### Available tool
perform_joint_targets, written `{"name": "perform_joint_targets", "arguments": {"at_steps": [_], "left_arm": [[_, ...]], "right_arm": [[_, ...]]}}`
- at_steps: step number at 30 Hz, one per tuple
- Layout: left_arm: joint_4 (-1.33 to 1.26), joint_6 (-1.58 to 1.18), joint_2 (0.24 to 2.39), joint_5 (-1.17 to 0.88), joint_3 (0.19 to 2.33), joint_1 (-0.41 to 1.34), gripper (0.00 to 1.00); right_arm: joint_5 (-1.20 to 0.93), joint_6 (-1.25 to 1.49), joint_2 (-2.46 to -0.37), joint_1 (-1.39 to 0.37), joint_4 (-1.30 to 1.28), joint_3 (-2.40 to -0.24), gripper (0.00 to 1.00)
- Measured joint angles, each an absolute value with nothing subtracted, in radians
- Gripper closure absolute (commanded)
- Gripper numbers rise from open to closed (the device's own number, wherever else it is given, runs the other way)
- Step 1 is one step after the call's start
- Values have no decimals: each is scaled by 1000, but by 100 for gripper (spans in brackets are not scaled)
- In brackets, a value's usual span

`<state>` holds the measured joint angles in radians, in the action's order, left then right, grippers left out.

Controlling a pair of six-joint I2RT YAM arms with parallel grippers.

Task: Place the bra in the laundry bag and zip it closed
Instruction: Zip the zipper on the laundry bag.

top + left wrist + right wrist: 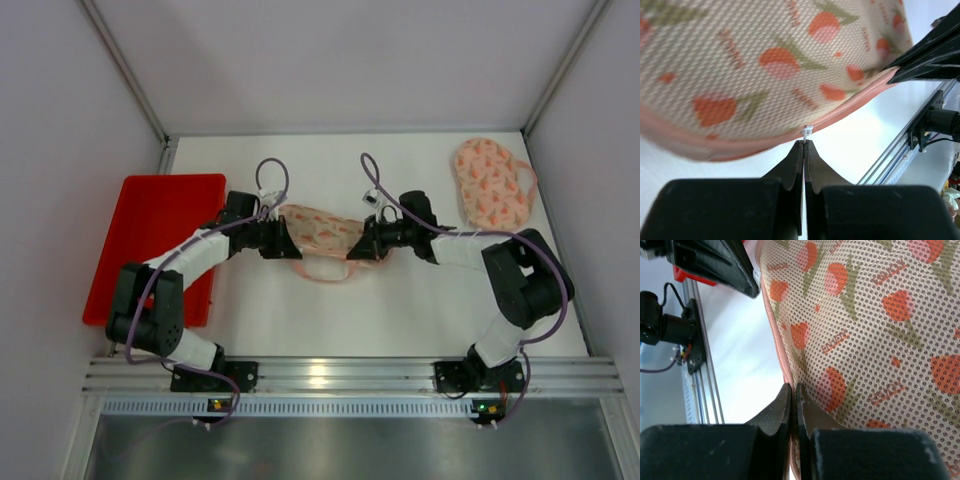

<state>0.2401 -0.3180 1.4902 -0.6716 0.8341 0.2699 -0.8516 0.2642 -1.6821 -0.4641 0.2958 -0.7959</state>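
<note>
Left pincer [804,144] pinches the zipper pull [808,131] of the laundry bag [765,65], contents indiscernible.

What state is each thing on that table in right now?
Laundry bag: held at both ends between the two grippers; zip open or closed, cannot tell.
Left gripper: shut on the zipper pull.
Right gripper: shut on the bag's pink edge.
Red tray: lying flat at the left.
Patterned fabric piece: lying loose at the far right, untouched.
</note>
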Motion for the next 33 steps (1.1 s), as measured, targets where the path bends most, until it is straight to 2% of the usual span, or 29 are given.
{"name": "perform_joint_targets", "arguments": {"at_steps": [6, 7, 9, 10, 13, 17, 23, 33], "left_arm": [[299, -241, 1489, -688, 834, 208, 100], [305, -235, 1489, -698, 834, 204, 100], [310, -233, 1491, -719, 834, 205, 100], [313, -233, 1494, -726, 834, 206, 100], [319, -234, 1504, -751, 834, 215, 100], [313, -248, 1504, -780, 834, 242, 100], [252, -353, 1504, -822, 813, 286, 100], [217, -444, 1504, -850, 816, 326, 100]], "right_arm": [[-861, 110, -1677, -399, 160, -819, 99], [-860, 77, -1677, -385, 130, -828, 81], [-860, 35, -1677, -371, 82, -847, 55], [-859, 19, -1677, -368, 64, -857, 39], [-857, -29, -1675, -364, 25, -888, 22], [-849, -72, -1641, -374, -6, -919, 20], [-826, -176, -1543, -442, -7, -926, 24], [-734, -548, -1484, -652, -6, -914, 37]]}}
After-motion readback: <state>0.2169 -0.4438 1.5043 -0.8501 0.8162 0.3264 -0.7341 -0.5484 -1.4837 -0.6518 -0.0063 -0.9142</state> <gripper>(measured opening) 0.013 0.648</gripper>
